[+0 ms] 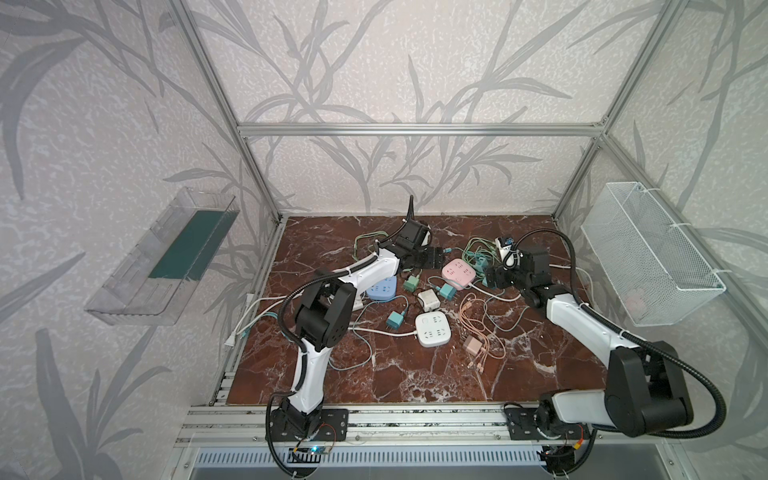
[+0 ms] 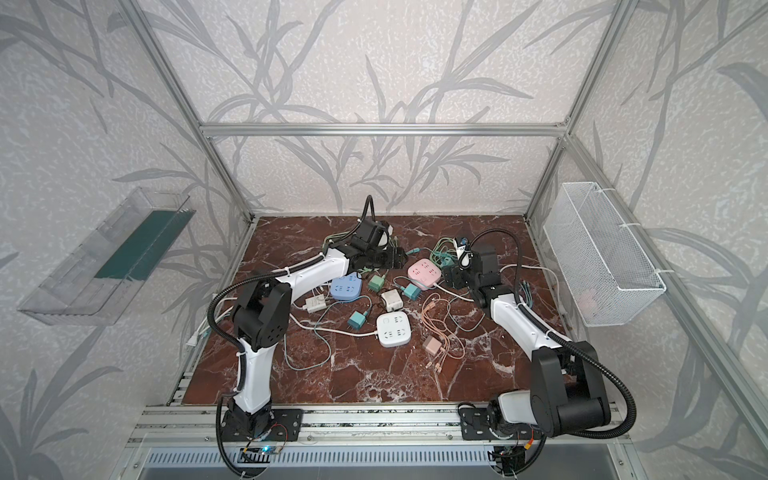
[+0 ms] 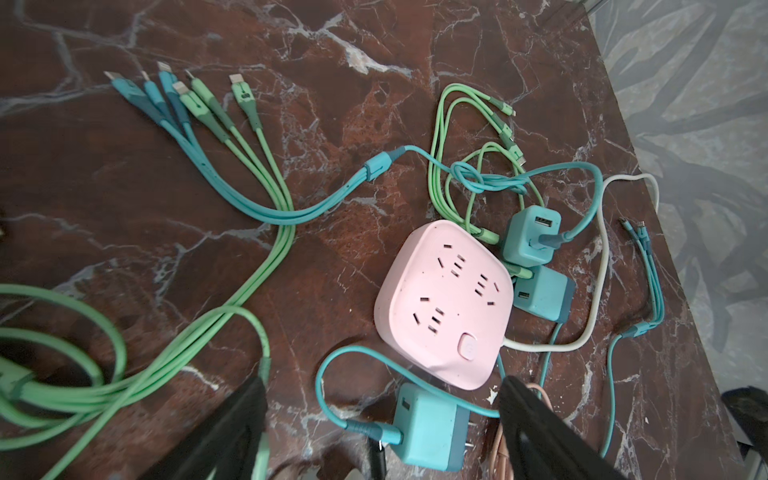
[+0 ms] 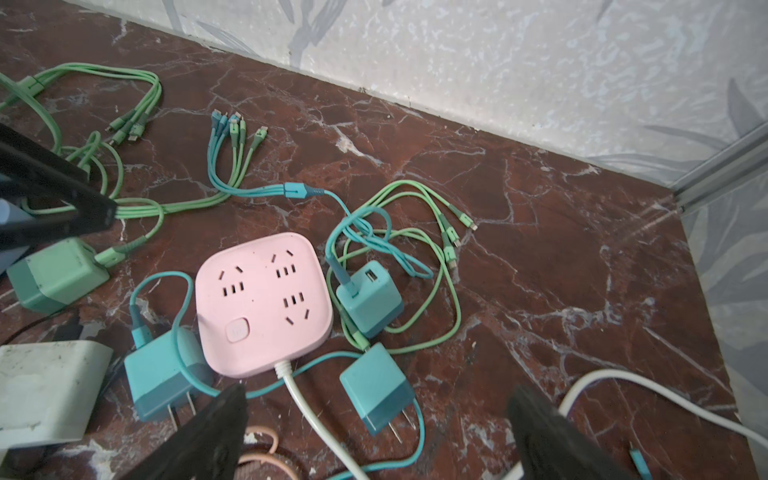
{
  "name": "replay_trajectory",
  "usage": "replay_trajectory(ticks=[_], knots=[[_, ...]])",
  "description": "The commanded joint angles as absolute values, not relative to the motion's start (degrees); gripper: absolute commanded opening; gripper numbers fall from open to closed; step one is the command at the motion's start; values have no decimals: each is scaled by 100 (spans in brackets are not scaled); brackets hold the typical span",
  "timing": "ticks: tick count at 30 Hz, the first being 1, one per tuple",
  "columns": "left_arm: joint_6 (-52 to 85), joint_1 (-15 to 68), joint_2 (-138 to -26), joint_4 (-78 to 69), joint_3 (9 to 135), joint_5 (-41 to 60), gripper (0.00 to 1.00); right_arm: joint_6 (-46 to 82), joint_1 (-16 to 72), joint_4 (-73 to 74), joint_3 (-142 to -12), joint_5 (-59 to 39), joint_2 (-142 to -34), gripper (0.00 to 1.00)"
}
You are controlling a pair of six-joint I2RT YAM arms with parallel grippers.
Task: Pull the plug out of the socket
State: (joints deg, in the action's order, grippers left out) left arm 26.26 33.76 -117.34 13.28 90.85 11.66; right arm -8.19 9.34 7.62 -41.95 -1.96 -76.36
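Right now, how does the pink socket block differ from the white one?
The pink socket block is pink and lies farther back; the white socket block is white and lies nearer the front. The pink block's cord leads toward the right arm, the white block's cord toward the left arm. Both are rounded squares with white cords and nothing plugged into their tops.

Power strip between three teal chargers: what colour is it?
The power strip is pale pink, clearest in the right wrist view.
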Motion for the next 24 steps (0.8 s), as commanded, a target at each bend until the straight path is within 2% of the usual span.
replay_trajectory(ticks=[1,10,15,24], knots=[[2403,3385,-11229,1015,8696,605,90,-723,892,1926,-3639,173,-7286,99],[2189,3368,-10487,425,7651,-62,97,-646,787,3305,-2505,383,-7242,99],[2098,3332,-10072,147,7130,-441,99,-591,756,4592,-2113,466,-7790,99],[1731,2970,-8643,35,5721,-1764,99,-611,747,5661,-2044,344,-8904,99]])
